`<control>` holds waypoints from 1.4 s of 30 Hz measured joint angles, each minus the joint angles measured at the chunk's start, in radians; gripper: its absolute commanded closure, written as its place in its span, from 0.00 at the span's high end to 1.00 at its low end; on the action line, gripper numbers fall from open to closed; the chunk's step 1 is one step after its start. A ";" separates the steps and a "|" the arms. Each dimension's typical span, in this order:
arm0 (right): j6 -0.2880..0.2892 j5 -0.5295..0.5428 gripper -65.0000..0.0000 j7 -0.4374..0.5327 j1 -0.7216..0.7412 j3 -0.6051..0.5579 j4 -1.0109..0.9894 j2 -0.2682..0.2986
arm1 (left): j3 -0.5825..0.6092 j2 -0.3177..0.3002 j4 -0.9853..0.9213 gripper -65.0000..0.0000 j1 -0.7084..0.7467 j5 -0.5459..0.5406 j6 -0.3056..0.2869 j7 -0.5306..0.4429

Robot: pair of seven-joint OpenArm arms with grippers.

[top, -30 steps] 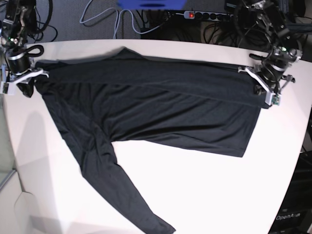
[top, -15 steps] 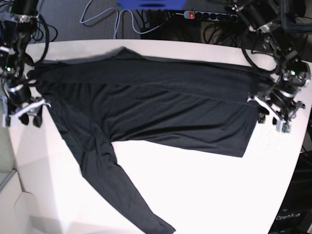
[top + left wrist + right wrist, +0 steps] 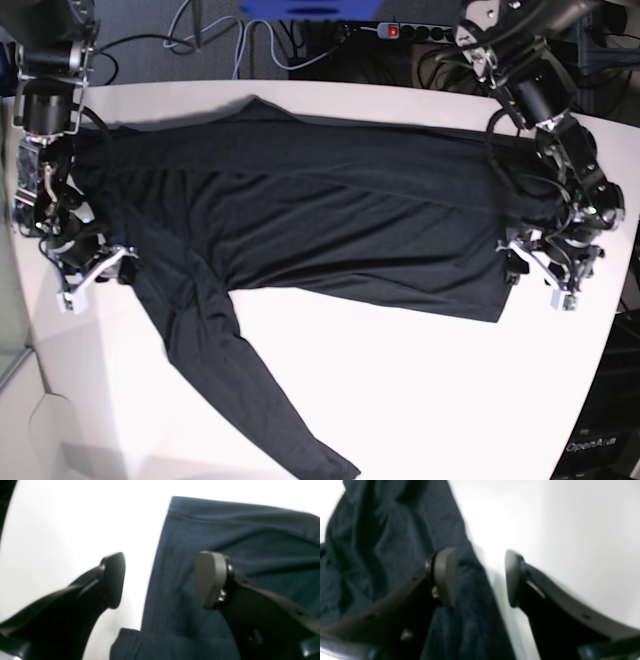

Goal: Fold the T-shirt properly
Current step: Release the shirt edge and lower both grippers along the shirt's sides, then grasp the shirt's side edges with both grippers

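The large plain black long-sleeved shirt of thin, faintly shiny cloth [image 3: 330, 215] lies across the white tabletop [image 3: 400, 400], its far part doubled over in a long band and one sleeve trailing toward the near edge. The black left gripper with rounded dark fingertips [image 3: 160, 580] stands wide open, one finger above the cloth and the other above bare white; it holds nothing. The black right gripper with similar rounded tips [image 3: 481, 577] is also well open and empty, straddling the shirt's opposite edge.

The step in hand looks like taking hold of both side edges for another fold. To do it well, each claw should be lowered until its tips nearly brush the table, with the edge squarely between them, then closed gently on all the layers there (thin cloth slides out of a shallow pinch). Both sides want lifting together and at one height, with light tension across, so the band stays straight. The loose sleeve probably needs tucking in separately, before the body is folded smaller.
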 measured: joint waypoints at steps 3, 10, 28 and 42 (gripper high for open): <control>0.007 0.002 0.48 0.035 0.037 -0.040 -0.068 0.005 | -0.003 -0.003 -0.005 0.64 -0.023 0.013 0.003 0.003; 0.007 0.015 0.46 0.084 0.043 -0.096 -0.081 -0.022 | -0.002 -0.041 -0.107 0.64 -0.051 0.006 0.011 -0.002; 0.011 0.029 0.01 0.100 0.032 -0.150 -0.078 -0.023 | -0.068 -0.055 -0.163 0.82 -0.136 0.001 0.007 0.001; 0.015 0.039 0.01 0.102 0.020 -0.150 -0.072 -0.014 | -0.072 -0.055 -0.542 0.91 -0.243 0.006 0.011 -0.227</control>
